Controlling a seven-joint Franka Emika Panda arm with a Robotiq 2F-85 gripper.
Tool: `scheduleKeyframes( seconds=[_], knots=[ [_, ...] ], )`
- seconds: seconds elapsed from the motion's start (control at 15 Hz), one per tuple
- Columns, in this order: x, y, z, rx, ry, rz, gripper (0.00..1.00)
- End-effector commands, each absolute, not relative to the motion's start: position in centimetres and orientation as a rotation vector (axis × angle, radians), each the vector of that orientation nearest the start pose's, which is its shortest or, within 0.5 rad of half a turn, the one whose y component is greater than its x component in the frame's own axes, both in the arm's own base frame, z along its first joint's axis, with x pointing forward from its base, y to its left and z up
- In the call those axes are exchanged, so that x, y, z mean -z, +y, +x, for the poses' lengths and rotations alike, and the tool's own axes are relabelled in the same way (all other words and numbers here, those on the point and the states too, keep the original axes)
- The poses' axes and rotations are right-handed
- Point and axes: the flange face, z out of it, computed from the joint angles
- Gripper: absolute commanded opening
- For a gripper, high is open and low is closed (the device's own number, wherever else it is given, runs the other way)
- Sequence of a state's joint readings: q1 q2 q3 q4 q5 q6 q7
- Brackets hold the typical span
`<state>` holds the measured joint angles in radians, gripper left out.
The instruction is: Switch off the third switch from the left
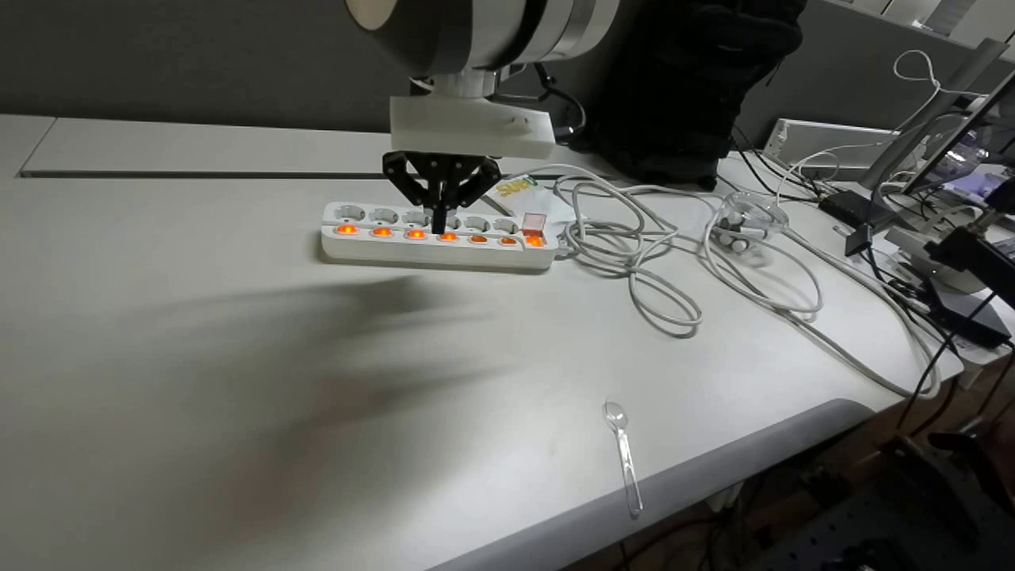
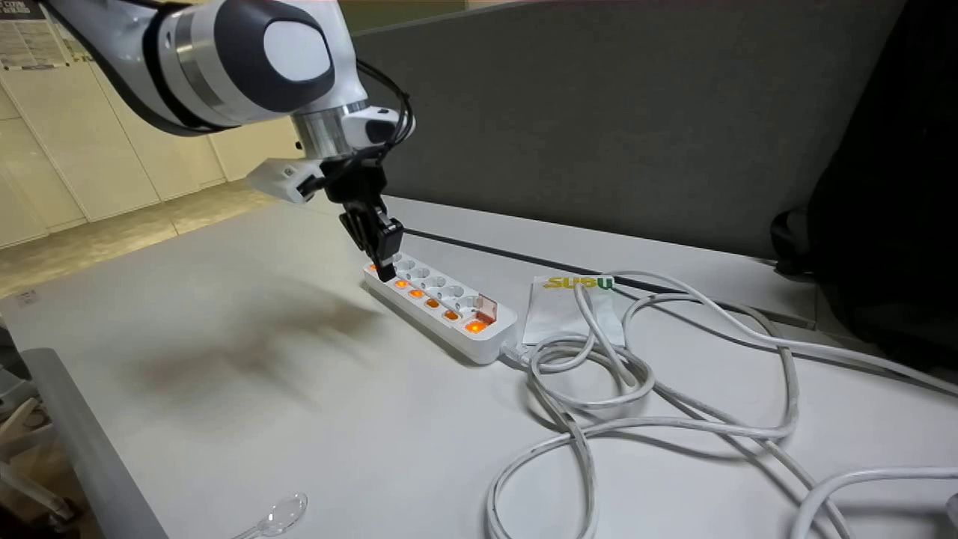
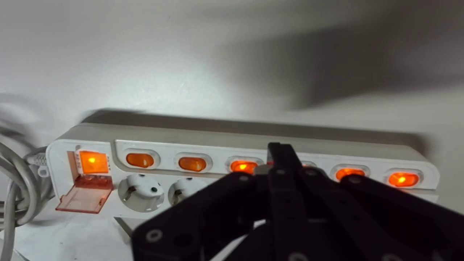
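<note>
Jaws pinched together over power strip; probably aligning. Next: press third-from-left rocker switch, lit in an exterior view.

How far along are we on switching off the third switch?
Done: the shut gripper is over the strip. In hand: aiming, apparently; it is by the two middle small switches, contact unclear. Left: the press. Both glow, so counting from either end, the third looks on.
</note>
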<state>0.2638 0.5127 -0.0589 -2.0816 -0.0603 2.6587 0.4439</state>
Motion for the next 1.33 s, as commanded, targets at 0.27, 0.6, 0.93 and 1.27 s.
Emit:
scheduleKeyframes(
  seconds=[0.27,0.6,0.93,1.27],
  knots=[
    [-17.8,12.1,58.2,0.112,0.293,-3.157,0.00],
    [-16.7,12.3,58.3,0.103,0.285,-3.171,0.00],
    [-16.3,12.4,58.9,0.138,0.293,-3.172,0.00],
    [-16.5,12.4,59.9,0.172,0.315,-3.169,0.00]
  ],
)
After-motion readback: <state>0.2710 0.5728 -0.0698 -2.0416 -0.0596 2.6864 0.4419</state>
